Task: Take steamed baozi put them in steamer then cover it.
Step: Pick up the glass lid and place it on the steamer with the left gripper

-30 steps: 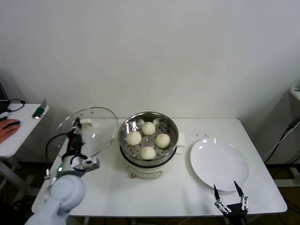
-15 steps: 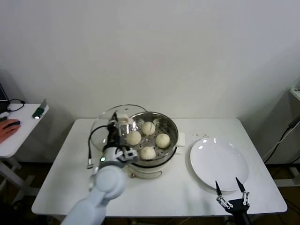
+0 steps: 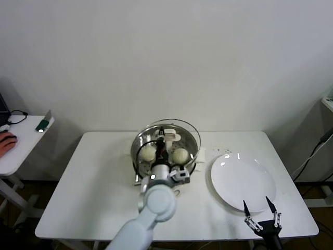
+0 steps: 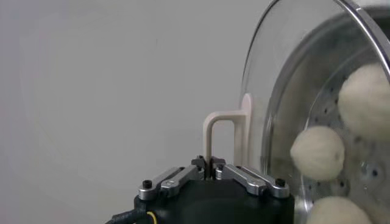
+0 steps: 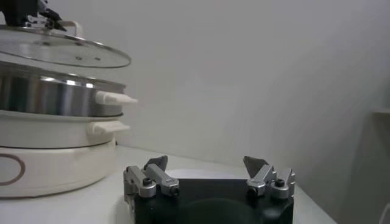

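A: Cover (image 3: 171, 133), glass with metal rim: held above the steamer (image 3: 165, 156), not seated. In the right wrist view a gap shows between the lid rim and the steel pot rim, the lid roughly level there.

B: Left gripper (image 4: 210, 171) state?

A: Jaws together, clamped on the cover's cream-white bar handle (image 4: 225, 131). In the left wrist view the handle's post rises straight out from between the fingertips, with the glass disc just beyond them.

B: Steamed baozi?

A: In the steamer on the perforated tray. Two are visible in the head view, one (image 3: 148, 152) on the robot's left of the arm and one (image 3: 180, 155) on its right; the arm hides the rest. In the left wrist view three buns show through the glass.

B: Right gripper (image 3: 263, 214)?

A: Parked low at the near right edge of the table (image 3: 93, 192), jaws wide apart, holding nothing, touching nothing. The white plate (image 3: 243, 181) lies just ahead of it, and the steamer sits well apart to its left.
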Action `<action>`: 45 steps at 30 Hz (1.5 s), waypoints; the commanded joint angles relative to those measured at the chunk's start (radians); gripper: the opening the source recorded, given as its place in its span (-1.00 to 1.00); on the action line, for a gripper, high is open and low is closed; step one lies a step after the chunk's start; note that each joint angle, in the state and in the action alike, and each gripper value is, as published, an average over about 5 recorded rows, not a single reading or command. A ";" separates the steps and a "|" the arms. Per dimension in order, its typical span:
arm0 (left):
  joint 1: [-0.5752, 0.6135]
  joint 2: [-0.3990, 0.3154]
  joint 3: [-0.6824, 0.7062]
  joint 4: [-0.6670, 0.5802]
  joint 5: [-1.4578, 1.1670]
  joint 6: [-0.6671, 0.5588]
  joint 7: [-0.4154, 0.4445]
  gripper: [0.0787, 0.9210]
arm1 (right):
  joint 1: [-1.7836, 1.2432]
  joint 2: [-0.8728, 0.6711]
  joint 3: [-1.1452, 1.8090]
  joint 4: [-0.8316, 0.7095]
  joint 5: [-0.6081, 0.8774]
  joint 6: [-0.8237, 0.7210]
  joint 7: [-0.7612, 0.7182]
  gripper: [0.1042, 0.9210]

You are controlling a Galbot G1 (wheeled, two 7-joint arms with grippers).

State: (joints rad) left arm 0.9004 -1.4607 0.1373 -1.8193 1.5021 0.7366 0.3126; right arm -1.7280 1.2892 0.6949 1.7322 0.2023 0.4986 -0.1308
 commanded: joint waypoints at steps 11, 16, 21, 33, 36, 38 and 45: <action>0.032 -0.047 0.003 0.086 0.083 0.018 -0.042 -0.84 | -0.011 0.002 0.005 0.017 0.013 -0.002 -0.002 0.76; 0.035 -0.029 -0.008 0.095 0.080 0.010 -0.051 -0.84 | -0.009 0.003 0.008 0.016 0.014 -0.003 -0.003 0.76; 0.027 -0.015 -0.014 0.102 0.078 0.005 -0.054 -0.84 | -0.008 0.005 0.007 0.014 0.014 -0.002 -0.004 0.76; 0.033 -0.015 -0.024 0.131 0.082 -0.013 -0.086 -0.84 | -0.007 0.006 0.004 0.001 0.013 0.015 -0.005 0.76; 0.033 -0.016 -0.026 0.135 0.081 -0.016 -0.098 -0.84 | -0.007 0.006 0.004 0.001 0.012 0.016 -0.006 0.76; 0.034 -0.014 -0.027 0.133 0.076 -0.018 -0.102 -0.84 | -0.006 0.006 0.004 0.002 0.012 0.016 -0.006 0.76; 0.040 0.008 -0.016 0.080 0.027 -0.007 -0.080 -0.78 | -0.002 0.005 0.004 0.006 0.012 0.008 -0.014 0.76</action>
State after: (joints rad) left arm 0.9386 -1.4681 0.1157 -1.6987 1.5714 0.7361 0.2216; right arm -1.7315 1.2942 0.6989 1.7361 0.2131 0.5104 -0.1414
